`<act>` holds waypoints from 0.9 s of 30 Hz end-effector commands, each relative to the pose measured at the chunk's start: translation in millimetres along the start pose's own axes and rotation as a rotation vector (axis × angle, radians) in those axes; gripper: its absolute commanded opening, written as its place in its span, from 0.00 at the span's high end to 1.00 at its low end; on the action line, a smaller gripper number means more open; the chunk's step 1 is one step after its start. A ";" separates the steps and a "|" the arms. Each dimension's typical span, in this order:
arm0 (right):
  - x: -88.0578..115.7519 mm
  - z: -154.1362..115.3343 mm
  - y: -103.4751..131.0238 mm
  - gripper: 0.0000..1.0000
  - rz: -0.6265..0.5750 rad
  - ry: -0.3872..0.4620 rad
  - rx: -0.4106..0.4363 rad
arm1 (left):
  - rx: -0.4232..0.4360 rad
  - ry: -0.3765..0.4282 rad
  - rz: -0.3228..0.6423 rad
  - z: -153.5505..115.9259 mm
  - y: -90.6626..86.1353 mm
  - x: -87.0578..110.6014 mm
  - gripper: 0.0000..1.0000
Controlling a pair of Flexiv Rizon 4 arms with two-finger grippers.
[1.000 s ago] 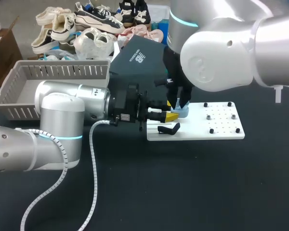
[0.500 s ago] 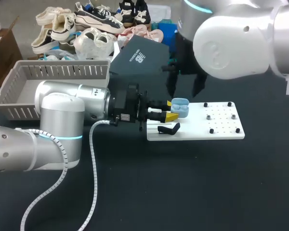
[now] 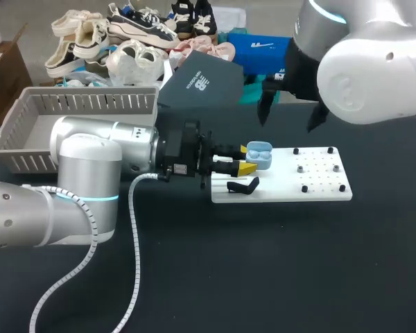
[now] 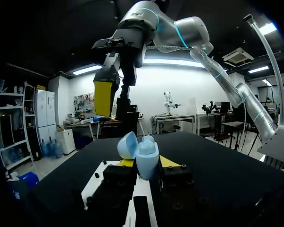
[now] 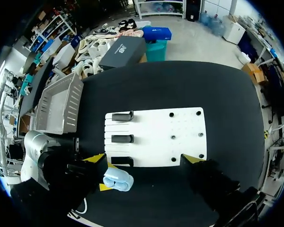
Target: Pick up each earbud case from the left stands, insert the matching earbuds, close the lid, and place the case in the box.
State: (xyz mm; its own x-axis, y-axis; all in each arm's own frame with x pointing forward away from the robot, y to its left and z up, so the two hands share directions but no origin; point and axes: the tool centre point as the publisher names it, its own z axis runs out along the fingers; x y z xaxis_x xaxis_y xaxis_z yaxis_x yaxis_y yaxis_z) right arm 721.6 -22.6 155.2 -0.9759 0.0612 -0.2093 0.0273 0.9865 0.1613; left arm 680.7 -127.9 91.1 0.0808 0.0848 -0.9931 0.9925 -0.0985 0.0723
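Left gripper (image 3: 244,166) is clamped onto the pale blue earbud case (image 3: 260,154), a yellow tip on each side, with the lid hinged open. The case is held at the left end of the white board (image 3: 319,186), near a black stand (image 3: 243,186). The case looks like light, hard, smooth plastic, likely slippery. The hinge is the weak spot, so grip the lower shell by its sides, not the lid. Right gripper (image 3: 288,116) hangs above the board, fingers spread wide, empty. Grey box (image 3: 28,125) sits far left, well apart.
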 end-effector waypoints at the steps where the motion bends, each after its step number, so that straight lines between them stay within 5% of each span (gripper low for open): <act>1: 0.9 11.7 1.8 0.00 0.001 0.003 0.013 | -0.002 -0.001 0.001 0.1 -0.5 0.4 1.00; 27: 31.2 11.6 -4.2 0.00 -0.026 0.082 0.031 | -0.002 -0.001 0.001 0.1 -0.5 0.4 1.00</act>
State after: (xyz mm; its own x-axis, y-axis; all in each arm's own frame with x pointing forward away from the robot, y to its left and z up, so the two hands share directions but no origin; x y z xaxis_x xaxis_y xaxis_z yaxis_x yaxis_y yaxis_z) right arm 700.3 -21.5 136.1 -0.9917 0.0218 -0.1269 0.0057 0.9920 0.1263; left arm 679.6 -127.5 89.1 0.0803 0.0855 -0.9931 0.9925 -0.0993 0.0717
